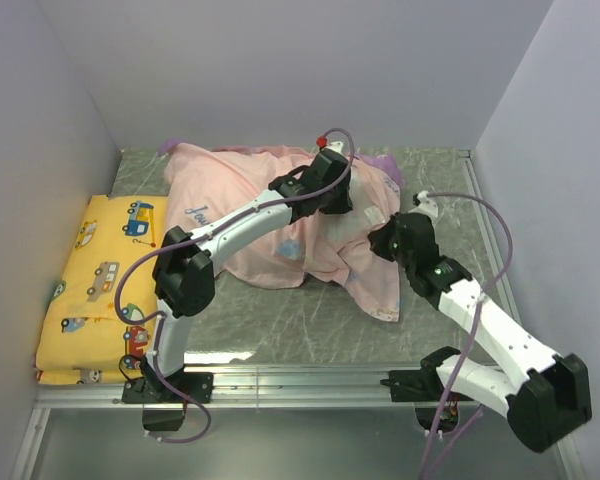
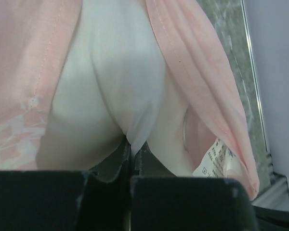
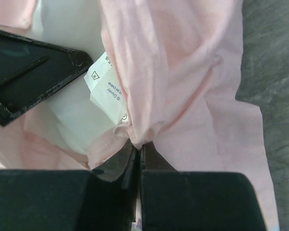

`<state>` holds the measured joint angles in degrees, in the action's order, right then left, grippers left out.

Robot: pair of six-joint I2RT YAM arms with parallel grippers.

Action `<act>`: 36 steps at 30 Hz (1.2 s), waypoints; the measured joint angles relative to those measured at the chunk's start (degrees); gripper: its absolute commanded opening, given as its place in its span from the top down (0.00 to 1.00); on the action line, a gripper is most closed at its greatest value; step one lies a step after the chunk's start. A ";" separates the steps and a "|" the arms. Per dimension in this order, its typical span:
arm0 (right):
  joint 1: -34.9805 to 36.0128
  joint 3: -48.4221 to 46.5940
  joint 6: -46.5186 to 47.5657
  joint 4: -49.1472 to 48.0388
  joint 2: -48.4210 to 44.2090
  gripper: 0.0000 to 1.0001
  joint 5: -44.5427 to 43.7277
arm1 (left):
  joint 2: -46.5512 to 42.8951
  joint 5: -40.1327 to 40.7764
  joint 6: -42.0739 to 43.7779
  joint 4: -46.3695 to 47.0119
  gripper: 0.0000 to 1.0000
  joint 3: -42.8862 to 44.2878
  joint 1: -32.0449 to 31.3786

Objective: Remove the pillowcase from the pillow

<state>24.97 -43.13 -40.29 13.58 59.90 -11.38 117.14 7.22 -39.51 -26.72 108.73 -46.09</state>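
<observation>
We can read very little. The white sewn-in care label [image 3: 106,86] at the seam of the pale pink fabric pillowcase [image 3: 192,72] has "© Disney" printed sideways and a wash-tub symbol near one corner; the other lines are too small for us. Left wrist view, that label [image 2: 216,159]: fine print, illegible. Top view: blue cursive lettering [image 1: 196,212] on the pillowcase, which we can't make out.

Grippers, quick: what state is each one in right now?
Left gripper: shut, pinching the white pillow.
Right gripper: shut on a fold of the pink pillowcase.
</observation>
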 measured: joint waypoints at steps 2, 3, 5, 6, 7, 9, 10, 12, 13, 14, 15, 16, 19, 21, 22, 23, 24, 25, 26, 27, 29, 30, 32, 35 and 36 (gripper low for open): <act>0.00 3.58 -0.68 -2.21 -3.63 1.00 0.11 | 0.00 -2.69 -0.46 -1.70 1.00 0.98 0.22; -0.02 5.03 -1.05 -3.17 -4.92 1.00 0.17 | 0.02 -3.56 -0.50 -2.38 1.00 1.55 0.26; -0.07 7.21 -1.81 -5.18 -6.64 1.00 0.61 | 0.24 -5.01 -0.61 -4.55 1.00 3.21 0.59; -0.09 8.07 -2.21 -6.38 -7.23 1.00 0.96 | 0.72 -5.75 -0.63 -5.53 1.00 4.46 0.92; -0.13 8.74 -2.43 -7.41 -7.67 1.00 1.18 | 1.53 -6.67 -0.66 -6.86 1.00 6.16 1.40; -0.37 10.45 -2.95 -9.55 -8.90 1.00 1.51 | 3.52 -8.39 -0.68 -9.62 1.00 10.03 2.54; -0.55 11.23 -2.95 -9.55 -9.62 1.00 1.49 | 4.83 -8.87 -0.61 -10.78 1.00 12.33 3.28; -0.92 13.07 -2.89 -7.15 -10.84 1.00 1.27 | 6.47 -8.41 -0.59 -10.58 1.00 14.84 5.29; -1.18 13.94 -2.89 -6.16 -10.95 1.00 1.18 | 6.62 -8.39 -0.61 -10.27 1.00 15.04 6.43; -1.33 14.45 -2.91 -5.68 -10.80 1.00 1.27 | 6.64 -8.44 -0.63 -10.12 1.00 14.91 7.39; -1.36 14.88 -2.91 -5.14 -10.43 1.00 1.51 | 6.64 -8.48 -0.66 -9.77 1.00 14.62 8.17; -1.36 15.17 -2.91 -5.01 -10.12 1.00 1.81 | 6.56 -8.66 -0.72 -9.14 1.00 14.03 8.85; -1.36 15.26 -2.89 -4.81 -9.55 1.00 1.99 | 6.23 -9.20 -0.87 -6.84 1.00 11.41 9.09; -1.44 15.26 -2.86 -4.61 -8.83 1.00 1.99 | 5.84 -9.60 -1.01 -5.55 1.00 9.97 9.01; -1.90 15.26 -2.84 -4.74 -7.87 1.00 2.08 | 5.49 -9.84 -1.25 -5.16 1.00 9.42 9.01; -2.60 15.28 -2.75 -5.20 -6.49 1.00 2.64 | 5.11 -10.19 -1.51 -5.07 1.00 9.22 9.03; -3.41 15.28 -2.73 -5.92 -4.90 1.00 3.26 | 4.74 -10.47 -1.66 -5.03 1.00 9.22 9.03; -4.70 15.28 -2.69 -6.97 -2.56 1.00 3.96 | 4.31 -10.75 -1.70 -5.09 1.00 9.22 9.03; -6.10 15.21 -2.71 -8.20 -0.11 1.00 4.98 | 3.82 -11.06 -1.73 -5.20 1.00 9.22 9.03; -7.26 15.06 -2.78 -9.31 2.32 1.00 5.99 | 3.23 -11.50 -1.73 -5.29 1.00 9.05 9.03; -9.51 14.47 -3.02 -11.54 7.17 1.00 8.02 | 1.42 -12.57 -1.75 -5.11 1.00 7.54 9.03; -10.40 13.64 -3.37 -11.87 9.31 1.00 9.29 | -0.20 -13.53 -1.84 -4.81 1.00 5.57 9.05; -11.67 11.82 -3.69 -12.20 12.44 1.00 11.23 | -4.11 -15.37 -1.97 -3.43 1.00 0.74 9.16; -12.46 6.69 -3.74 -11.04 17.57 1.00 12.94 | -12.98 -18.01 -2.43 1.84 1.00 -11.17 9.03; -12.81 4.66 -3.78 -10.86 19.37 1.00 13.66 | -16.02 -18.43 -2.56 3.06 1.00 -15.08 8.70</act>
<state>12.16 -38.48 -44.07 2.72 79.26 2.28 101.12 -11.20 -42.06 -23.66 93.65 -37.39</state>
